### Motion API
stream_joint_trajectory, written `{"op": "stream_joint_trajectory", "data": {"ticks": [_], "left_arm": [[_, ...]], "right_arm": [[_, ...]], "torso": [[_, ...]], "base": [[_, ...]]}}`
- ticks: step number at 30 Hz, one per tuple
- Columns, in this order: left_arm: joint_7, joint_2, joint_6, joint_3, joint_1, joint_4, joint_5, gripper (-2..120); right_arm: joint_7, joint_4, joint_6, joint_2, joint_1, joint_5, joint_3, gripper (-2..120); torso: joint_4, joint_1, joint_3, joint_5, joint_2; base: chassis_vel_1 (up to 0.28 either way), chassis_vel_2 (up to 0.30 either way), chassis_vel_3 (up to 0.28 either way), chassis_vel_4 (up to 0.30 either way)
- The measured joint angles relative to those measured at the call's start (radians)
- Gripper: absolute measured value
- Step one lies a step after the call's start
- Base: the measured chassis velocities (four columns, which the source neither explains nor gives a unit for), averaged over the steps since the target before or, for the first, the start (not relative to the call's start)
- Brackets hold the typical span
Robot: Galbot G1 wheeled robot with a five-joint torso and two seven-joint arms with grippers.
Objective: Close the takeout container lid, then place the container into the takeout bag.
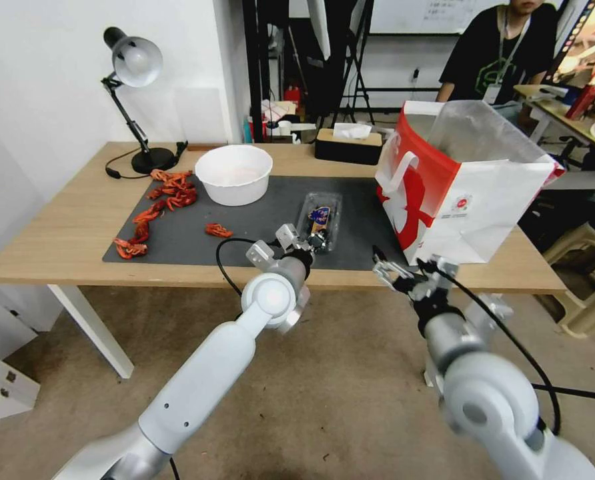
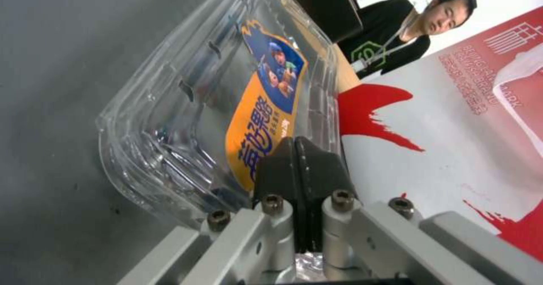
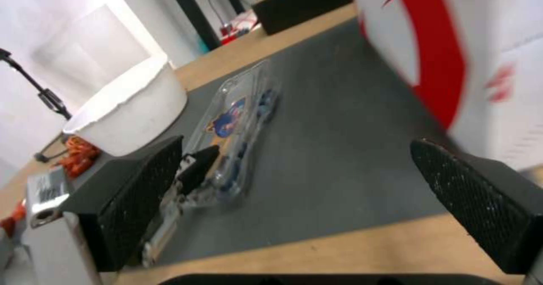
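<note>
The white bowl (image 1: pixel 234 173) stands at the left on the dark mat (image 1: pixel 177 233). Right of it lies the takeout container (image 1: pixel 319 220), flat on the mat, its long axis running away from the robot. The left gripper (image 1: pixel 309 248) is at the near end of the container, its fingers (image 2: pixel 300 166) pressed together on the near edge of the lid (image 2: pixel 249 107), which looks up. The label on the lid is orange and blue with Chinese characters I cannot read. The right gripper (image 1: pixel 404 272) hangs wide open over the table's near edge, between container and takeout bag (image 1: pixel 457 180). The bag stands open at the right, with small, unreadable print.
</note>
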State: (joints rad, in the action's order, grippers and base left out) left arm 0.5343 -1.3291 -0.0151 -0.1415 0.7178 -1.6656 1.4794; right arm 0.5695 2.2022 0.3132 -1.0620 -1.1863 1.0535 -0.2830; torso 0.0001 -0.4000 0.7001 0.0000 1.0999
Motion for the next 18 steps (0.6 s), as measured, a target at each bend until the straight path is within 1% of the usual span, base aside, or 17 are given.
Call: {"op": "stream_joint_trajectory", "data": {"ticks": [1, 4, 5, 8, 9, 13, 14, 17, 18], "left_arm": [[0.000, 0.000, 0.000, 0.000, 0.000, 0.000, 0.000, 0], [-0.001, 0.001, 0.001, -0.001, 0.001, 0.000, -0.005, 0], [-0.001, 0.001, 0.001, -0.001, 0.001, 0.000, -0.005, 0], [-0.001, 0.003, 0.002, -0.002, 0.004, -0.001, -0.008, 0], [-0.001, 0.003, 0.002, -0.002, 0.004, -0.001, -0.008, 0], [-0.001, 0.004, 0.003, -0.002, 0.007, -0.003, -0.011, 0], [-0.001, 0.004, 0.003, -0.002, 0.007, -0.003, -0.011, 0], [-0.001, 0.008, 0.005, -0.002, 0.010, -0.005, -0.013, 0], [-0.001, 0.008, 0.005, -0.002, 0.010, -0.005, -0.013, 0]], "right_arm": [[0.000, 0.000, 0.000, 0.000, 0.000, 0.000, 0.000, 100], [0.020, -0.088, 0.014, 0.001, 0.116, 0.104, 0.033, 100], [0.020, -0.088, 0.014, 0.001, 0.116, 0.104, 0.033, 100], [0.034, -0.162, 0.020, -0.017, 0.207, 0.165, 0.075, 100], [0.034, -0.162, 0.020, -0.017, 0.207, 0.165, 0.075, 100], [0.041, -0.263, 0.021, -0.069, 0.307, 0.181, 0.136, 100], [0.041, -0.263, 0.021, -0.069, 0.307, 0.181, 0.136, 100], [0.045, -0.353, 0.022, -0.121, 0.381, 0.175, 0.163, 100], [0.045, -0.353, 0.022, -0.121, 0.381, 0.175, 0.163, 100]], "torso": [[0.0000, 0.000, 0.000, 0.0000, 0.000], [0.0001, 0.000, 0.000, 0.0001, 0.000], [0.0001, 0.000, 0.000, 0.0001, 0.000], [0.0000, 0.000, 0.000, 0.0000, 0.000], [0.0000, 0.000, 0.000, 0.0000, 0.000], [-0.0002, 0.000, 0.000, -0.0001, 0.000], [-0.0002, 0.000, 0.000, -0.0001, 0.000], [0.0000, 0.000, 0.000, -0.0002, 0.000], [0.0000, 0.000, 0.000, -0.0002, 0.000]], "base": [[0.000, 0.000, 0.000, 0.000], [0.000, 0.000, 0.000, 0.000], [0.000, 0.000, 0.000, 0.000], [0.000, 0.000, 0.000, 0.000], [0.000, 0.000, 0.000, 0.000], [0.000, 0.000, 0.000, 0.000], [0.000, 0.000, 0.000, 0.000], [0.000, 0.000, 0.000, 0.000], [0.000, 0.000, 0.000, 0.000]]}}
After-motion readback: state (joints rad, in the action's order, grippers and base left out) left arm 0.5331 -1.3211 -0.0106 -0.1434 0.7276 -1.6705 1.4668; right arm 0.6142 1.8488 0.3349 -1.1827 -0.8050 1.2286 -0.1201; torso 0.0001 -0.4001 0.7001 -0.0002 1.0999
